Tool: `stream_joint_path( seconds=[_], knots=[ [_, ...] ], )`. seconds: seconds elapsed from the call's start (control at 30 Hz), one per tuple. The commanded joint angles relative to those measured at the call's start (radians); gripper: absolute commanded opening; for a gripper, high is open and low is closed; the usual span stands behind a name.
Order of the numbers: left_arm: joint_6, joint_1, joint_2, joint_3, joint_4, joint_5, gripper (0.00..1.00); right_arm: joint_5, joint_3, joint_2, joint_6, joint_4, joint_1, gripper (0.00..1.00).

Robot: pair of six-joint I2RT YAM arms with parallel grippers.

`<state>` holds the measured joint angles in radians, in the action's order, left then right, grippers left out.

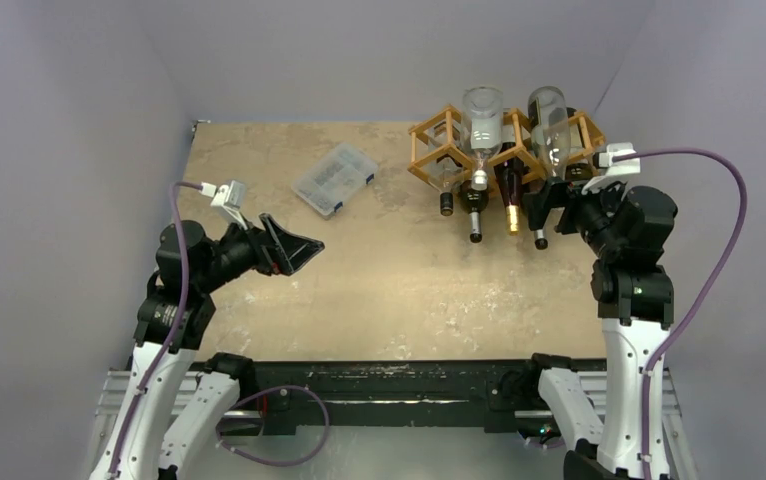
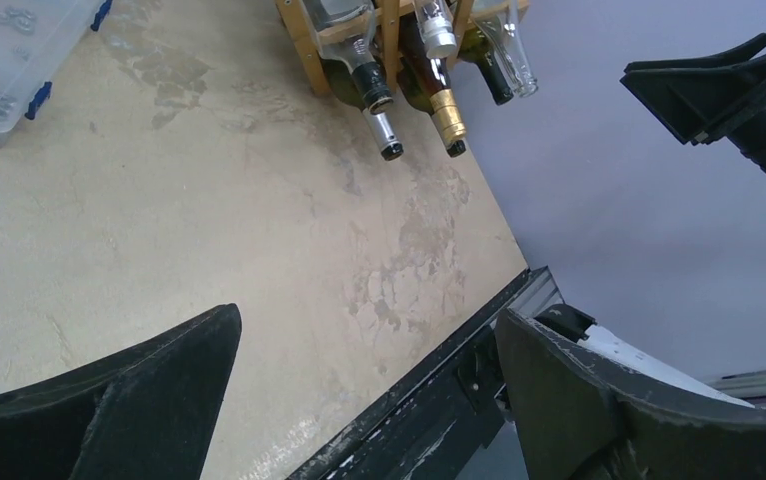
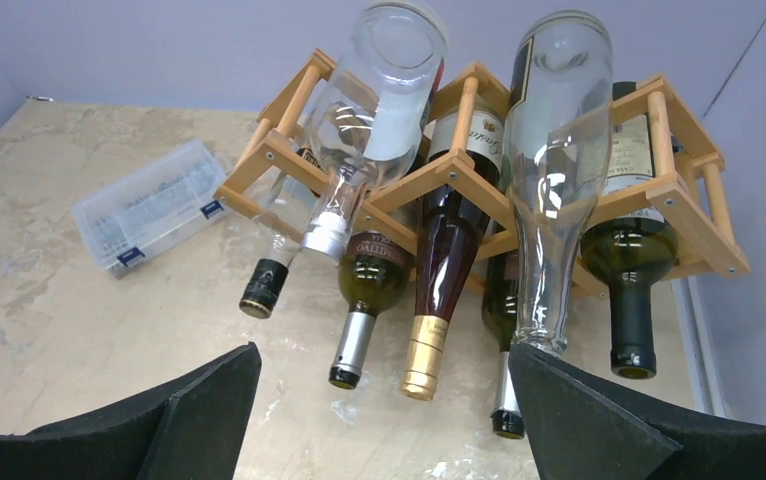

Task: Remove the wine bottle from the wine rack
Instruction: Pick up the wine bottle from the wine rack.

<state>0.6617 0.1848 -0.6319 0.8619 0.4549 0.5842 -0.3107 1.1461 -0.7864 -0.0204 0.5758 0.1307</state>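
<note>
Wine rack (image 3: 677,190), one, holding seven bottles (image 3: 549,180), one plastic box (image 3: 149,205), left gripper (image 2: 367,328), right gripper (image 3: 384,355), both wide open.

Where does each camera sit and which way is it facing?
Top external: high behind the robot, looking down at the table; left arm and right arm show.
Left wrist: on the left arm, facing the wine rack; own open fingers below.
Right wrist: close to the rack, facing it; open fingers below.
Both wrist views share rack and plastic box.
</note>
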Motion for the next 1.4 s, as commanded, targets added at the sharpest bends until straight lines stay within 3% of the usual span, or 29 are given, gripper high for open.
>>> stream_joint_path(
  seconds=[0.0,0.3,0.47,0.63,0.87,1.1,1.37],
  knots=[
    [-0.002,-0.001,0.012,-0.018,-0.043,0.034,1.0,-0.035,0.045,-0.002,-0.011,-0.015,0.009,0.99],
    [-0.004,-0.001,0.02,-0.024,-0.05,0.054,1.0,-0.097,0.052,-0.002,0.062,-0.001,0.012,0.99],
    [0.0,-0.001,0.021,-0.033,-0.062,0.065,1.0,-0.205,0.053,-0.001,0.156,0.029,0.012,0.99],
    [0.002,0.0,0.021,-0.043,-0.07,0.078,1.0,-0.441,0.057,-0.01,0.341,0.103,0.012,0.99],
    [0.007,0.003,0.039,-0.07,-0.087,0.085,1.0,-0.522,0.13,-0.076,0.461,0.229,0.01,0.99],
    [0.005,0.023,0.071,-0.101,-0.082,0.048,1.0,-0.547,0.23,-0.228,0.466,0.314,0.009,0.99],
    [0.023,0.068,0.146,-0.167,-0.12,-0.06,1.0,-0.486,0.239,-0.31,0.337,0.197,-0.032,0.99]
  ],
)
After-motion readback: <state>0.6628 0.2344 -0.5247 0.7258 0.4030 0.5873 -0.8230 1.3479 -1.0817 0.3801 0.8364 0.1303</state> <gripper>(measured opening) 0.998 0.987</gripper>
